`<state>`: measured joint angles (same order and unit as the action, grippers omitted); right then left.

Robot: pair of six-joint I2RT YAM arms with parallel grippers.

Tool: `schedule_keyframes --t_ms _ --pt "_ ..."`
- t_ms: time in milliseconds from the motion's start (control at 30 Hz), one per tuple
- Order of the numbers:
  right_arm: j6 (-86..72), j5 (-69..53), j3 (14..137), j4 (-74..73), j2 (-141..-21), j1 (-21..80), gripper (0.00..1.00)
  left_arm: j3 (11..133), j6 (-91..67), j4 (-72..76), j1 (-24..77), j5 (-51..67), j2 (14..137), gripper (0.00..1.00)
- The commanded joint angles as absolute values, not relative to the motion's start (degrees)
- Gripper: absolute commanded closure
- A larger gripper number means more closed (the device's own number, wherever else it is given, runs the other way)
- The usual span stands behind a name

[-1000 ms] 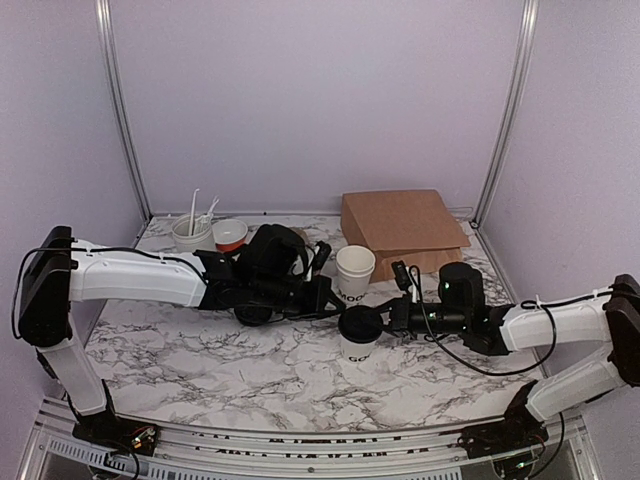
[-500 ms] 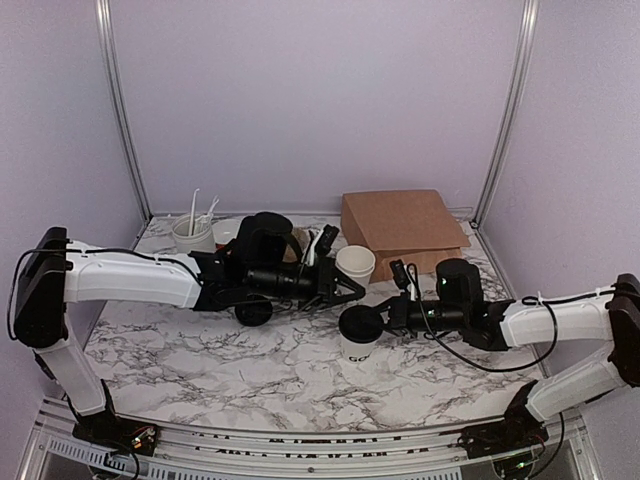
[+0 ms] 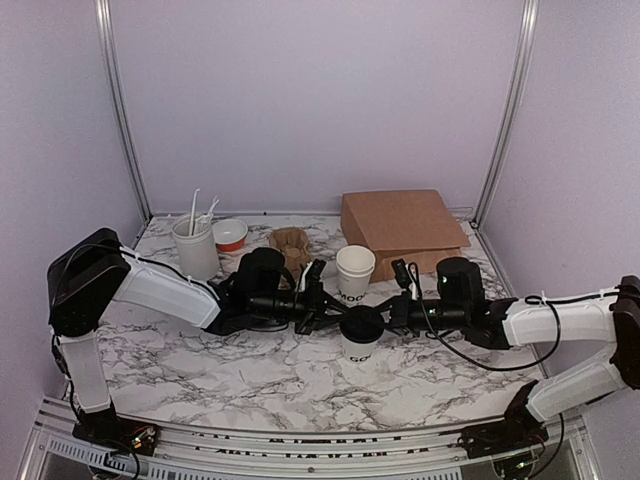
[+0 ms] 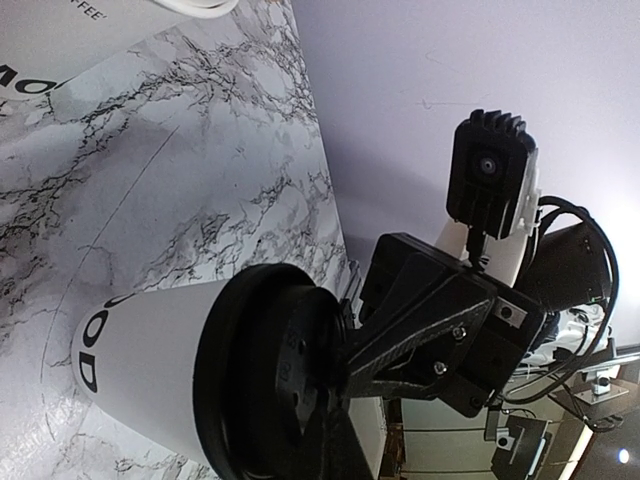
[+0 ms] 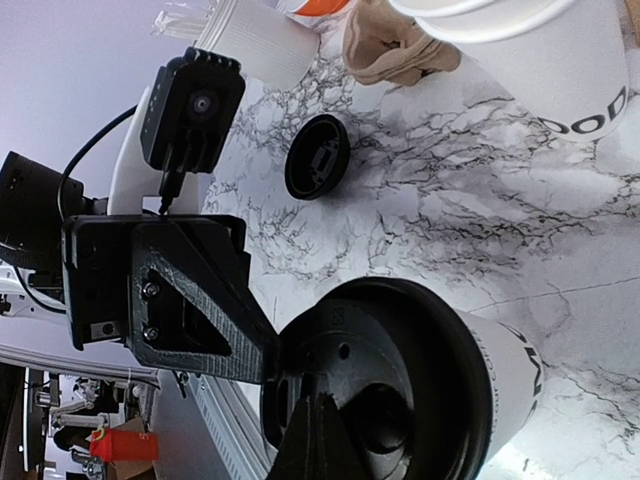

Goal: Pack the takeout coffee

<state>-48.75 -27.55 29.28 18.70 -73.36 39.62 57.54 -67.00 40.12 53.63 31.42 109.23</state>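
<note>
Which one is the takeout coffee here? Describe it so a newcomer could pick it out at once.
Start at the brown paper bag at the marble table's back right. Just in front stands a lidless white cup; nearer the arm bases, between the left gripper and the right gripper, is the takeout coffee. It alone among the lettered white cups wears a black dome lid.

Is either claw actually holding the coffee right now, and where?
Nothing is held. Both the left claw and right claw are shut, their tips resting against the black lid of the takeout coffee from opposite sides.
</note>
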Motion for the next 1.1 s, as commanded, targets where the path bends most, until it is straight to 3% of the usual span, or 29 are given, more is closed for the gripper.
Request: schedule_keyframes --t_ms 0,267,667,1067 --pt "-46.49 -27.25 33.12 14.75 -72.03 39.01 1.00 57.43 -65.66 34.08 53.90 30.02 108.20 1.00" --pt "-42.58 -25.22 39.64 12.76 -66.32 38.97 1.00 58.78 -63.73 30.76 54.04 29.27 107.84 1.00" --pt "-52.01 -32.51 24.06 27.13 -78.32 37.17 1.00 59.98 -63.04 29.43 54.21 29.24 107.67 1.00" --pt "-41.80 -25.52 37.20 8.86 -70.83 37.80 1.00 63.75 -59.19 27.12 54.57 28.81 103.45 1.00"
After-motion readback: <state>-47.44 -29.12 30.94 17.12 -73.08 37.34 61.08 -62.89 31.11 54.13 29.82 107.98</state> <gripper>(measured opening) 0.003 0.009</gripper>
